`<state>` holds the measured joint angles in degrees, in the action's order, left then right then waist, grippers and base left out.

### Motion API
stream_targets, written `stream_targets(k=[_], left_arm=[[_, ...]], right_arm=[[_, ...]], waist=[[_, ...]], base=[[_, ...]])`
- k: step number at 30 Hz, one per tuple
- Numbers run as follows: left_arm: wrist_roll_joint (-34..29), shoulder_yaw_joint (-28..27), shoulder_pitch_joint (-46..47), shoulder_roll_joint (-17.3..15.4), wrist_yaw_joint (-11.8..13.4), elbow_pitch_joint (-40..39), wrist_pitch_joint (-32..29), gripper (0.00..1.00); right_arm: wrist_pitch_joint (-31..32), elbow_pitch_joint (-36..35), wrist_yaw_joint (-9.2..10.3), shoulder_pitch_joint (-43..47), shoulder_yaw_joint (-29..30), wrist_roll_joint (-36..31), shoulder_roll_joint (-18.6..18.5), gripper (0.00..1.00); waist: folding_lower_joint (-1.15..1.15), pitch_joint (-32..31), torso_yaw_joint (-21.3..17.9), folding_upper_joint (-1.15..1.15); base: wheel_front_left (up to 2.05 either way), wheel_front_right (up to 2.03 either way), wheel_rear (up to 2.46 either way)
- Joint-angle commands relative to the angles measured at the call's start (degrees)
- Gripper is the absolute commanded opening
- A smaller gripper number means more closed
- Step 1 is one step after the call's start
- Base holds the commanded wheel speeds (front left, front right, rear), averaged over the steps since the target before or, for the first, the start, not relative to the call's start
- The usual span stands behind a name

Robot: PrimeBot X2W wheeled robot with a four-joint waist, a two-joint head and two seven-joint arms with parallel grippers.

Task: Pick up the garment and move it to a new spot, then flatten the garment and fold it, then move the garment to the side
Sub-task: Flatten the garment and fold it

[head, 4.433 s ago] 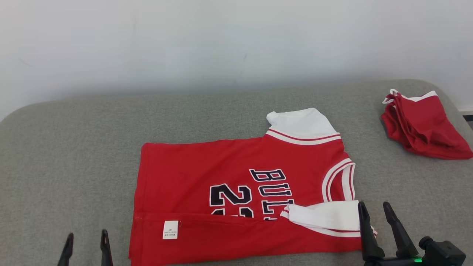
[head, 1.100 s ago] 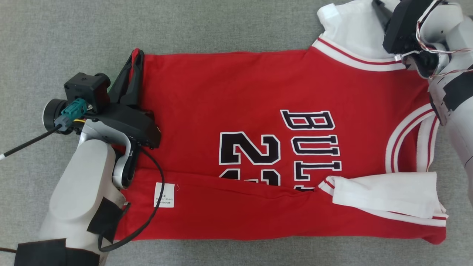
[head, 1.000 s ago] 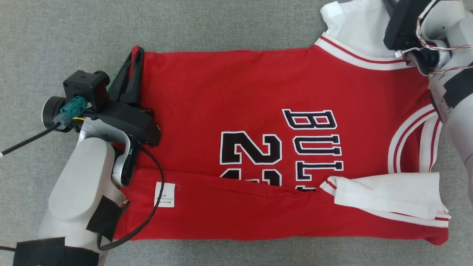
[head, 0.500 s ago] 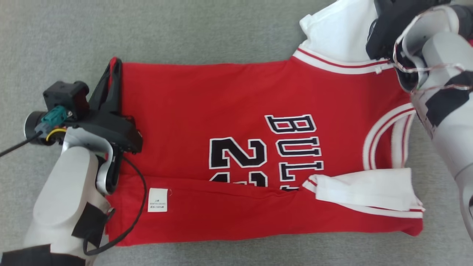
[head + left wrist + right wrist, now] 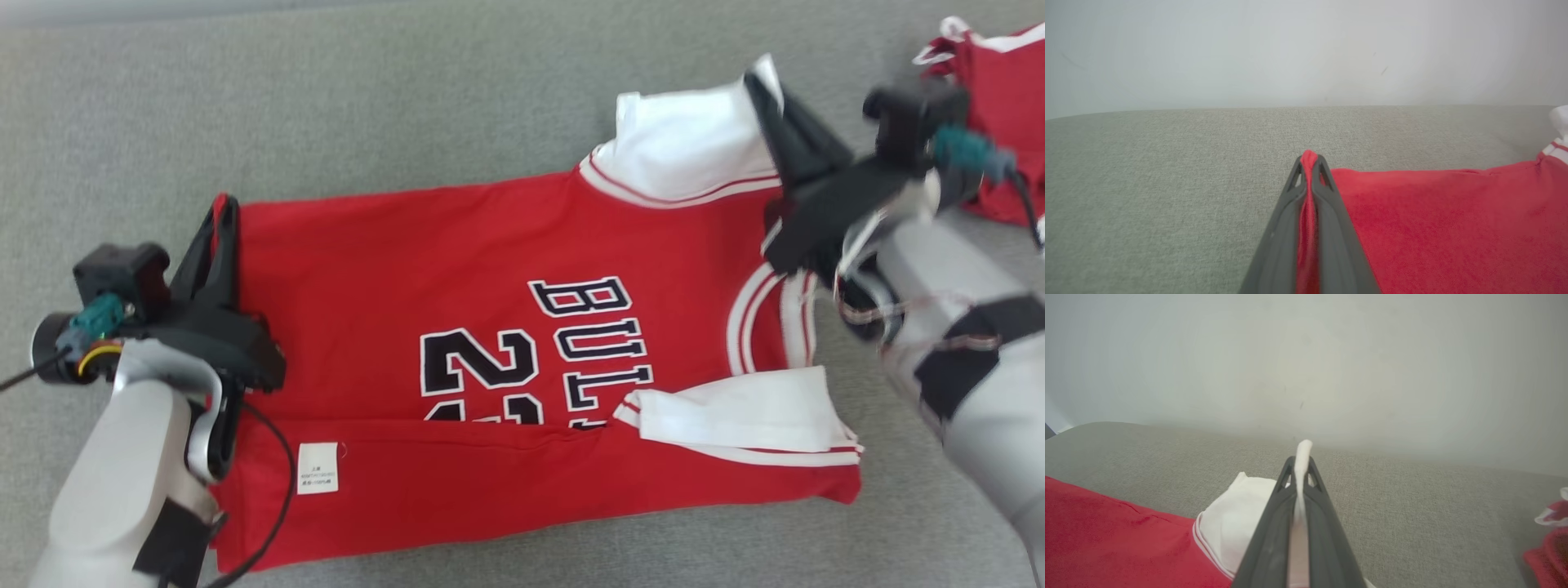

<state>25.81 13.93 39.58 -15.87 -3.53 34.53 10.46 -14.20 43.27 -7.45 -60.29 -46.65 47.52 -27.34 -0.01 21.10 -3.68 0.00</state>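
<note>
Red knit jersey [image 5: 490,269], white sleeves, black lettering, lying flat; left fingers [image 5: 208,261] pinched on its red hem corner; right fingers [image 5: 796,135] pinched on a white sleeve; grey woven surface [image 5: 367,106].

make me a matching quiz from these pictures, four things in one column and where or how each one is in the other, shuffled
Things:
1. left gripper
2. right gripper
3. small white care label
4. crumpled second red garment

States:
A. lies apart, far right on the grey fabric surface
B. shut on a red hem corner of the red basketball jersey
C. sits on the jersey's folded-over lower strip
D. shut on the jersey's white sleeve

Pairs: 1-B, 2-D, 3-C, 4-A
</note>
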Motion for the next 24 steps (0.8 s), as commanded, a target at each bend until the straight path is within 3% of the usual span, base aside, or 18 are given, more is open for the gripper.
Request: stream_targets(k=[1,9,24], left_arm=[[0.6,-0.3,-1.9,-0.5,0.4,-0.6,0.3,0.00],[1.7,-0.9,-9.0,-0.9,1.5,-4.2,1.2,0.00],[4.0,-2.2,-20.9,-0.2,3.1,-9.5,3.3,0.00]], right_arm=[[-0.6,-2.7,-0.02,3.0,-0.6,0.9,-0.9,0.00],[-1.0,-13.6,-0.02,16.6,3.5,0.8,-3.4,0.00],[-1.0,-27.6,-0.02,42.2,17.5,-3.0,-1.4,0.00]], waist=[[0.01,-2.0,-1.6,0.00],[0.01,-5.3,-2.7,0.00],[0.01,-9.2,-2.3,0.00]], base=[[0.00,0.00,0.00],[0.00,0.00,0.00],[0.00,0.00,0.00]])
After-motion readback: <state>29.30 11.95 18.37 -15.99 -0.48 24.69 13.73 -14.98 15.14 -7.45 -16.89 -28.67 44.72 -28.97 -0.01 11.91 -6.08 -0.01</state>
